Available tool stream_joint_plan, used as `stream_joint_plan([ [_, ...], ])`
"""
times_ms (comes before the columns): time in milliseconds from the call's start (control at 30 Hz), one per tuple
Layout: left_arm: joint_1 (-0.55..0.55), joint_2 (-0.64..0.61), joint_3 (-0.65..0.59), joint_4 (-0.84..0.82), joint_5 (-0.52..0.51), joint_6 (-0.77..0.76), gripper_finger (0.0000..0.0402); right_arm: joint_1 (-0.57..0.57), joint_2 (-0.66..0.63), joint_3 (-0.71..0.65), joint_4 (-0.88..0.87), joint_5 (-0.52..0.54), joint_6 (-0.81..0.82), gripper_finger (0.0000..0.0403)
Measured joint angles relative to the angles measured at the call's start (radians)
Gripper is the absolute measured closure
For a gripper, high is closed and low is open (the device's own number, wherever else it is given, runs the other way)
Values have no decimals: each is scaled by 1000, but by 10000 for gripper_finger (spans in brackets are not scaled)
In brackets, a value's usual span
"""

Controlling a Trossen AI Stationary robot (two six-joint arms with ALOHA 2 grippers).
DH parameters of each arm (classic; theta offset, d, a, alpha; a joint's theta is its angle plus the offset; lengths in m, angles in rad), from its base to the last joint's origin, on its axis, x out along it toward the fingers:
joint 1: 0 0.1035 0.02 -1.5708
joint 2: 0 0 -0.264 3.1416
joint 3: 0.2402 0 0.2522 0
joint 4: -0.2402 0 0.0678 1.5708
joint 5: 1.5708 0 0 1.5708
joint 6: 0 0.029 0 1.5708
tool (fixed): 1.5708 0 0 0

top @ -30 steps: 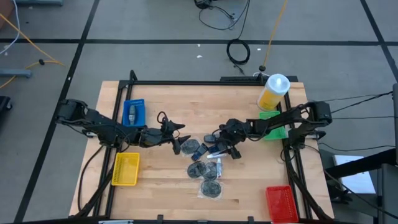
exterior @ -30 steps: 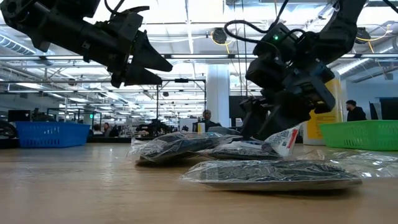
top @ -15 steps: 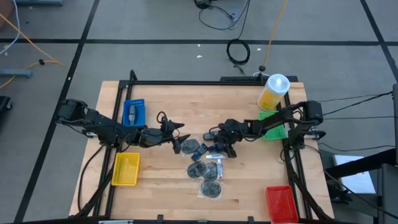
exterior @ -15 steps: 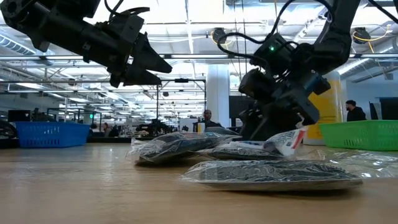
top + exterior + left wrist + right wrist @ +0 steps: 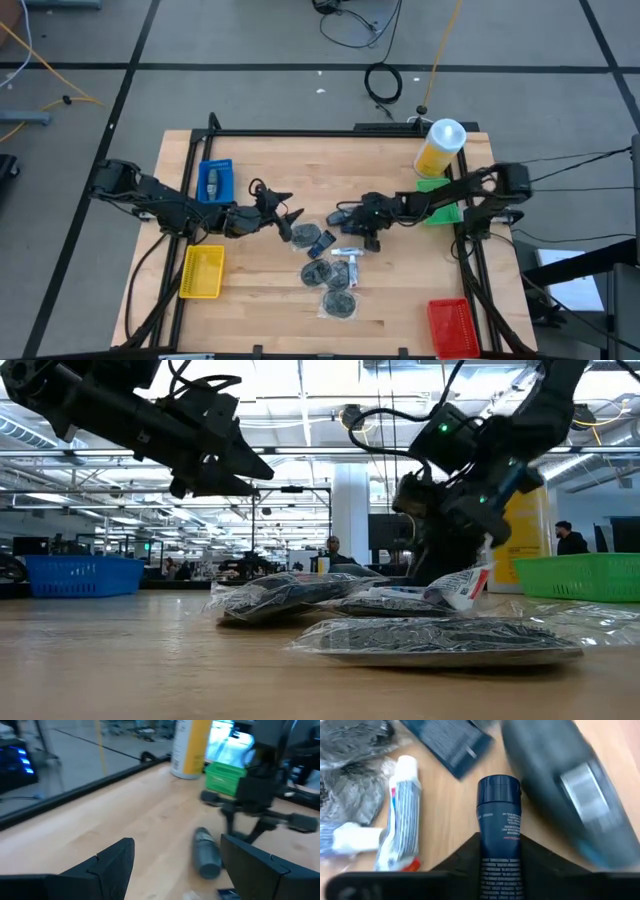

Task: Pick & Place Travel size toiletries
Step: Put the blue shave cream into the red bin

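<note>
Dark-blue mini bottle (image 5: 499,827) clamped between right end effector (image 5: 368,232) fingers, above worktop (image 5: 400,300). White tube (image 5: 400,815) beside it; bagged bundles (image 5: 338,300) near. Left end effector (image 5: 285,218) spread, hovering apart.

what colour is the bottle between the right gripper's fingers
Dark navy blue, with small white print; the bottle shows best in the right wrist view.
</note>
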Motion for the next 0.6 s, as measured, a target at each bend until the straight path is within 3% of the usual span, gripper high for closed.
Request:
stream_joint_plan([
  [167, 0, 0, 0, -7, -80, 16, 117, 46, -180, 13, -260, -10, 245, 354],
  [367, 0, 0, 0, -22, -104, 42, 117, 120, -321, 152, -685, -42, 593, 359],
  [467, 1, 0, 0, -24, -112, 43, 117, 148, -343, 223, -855, -147, 779, 359],
  [600, 19, 0, 0, -24, -123, 31, 117, 204, -353, 253, -908, -379, 1057, 359],
])
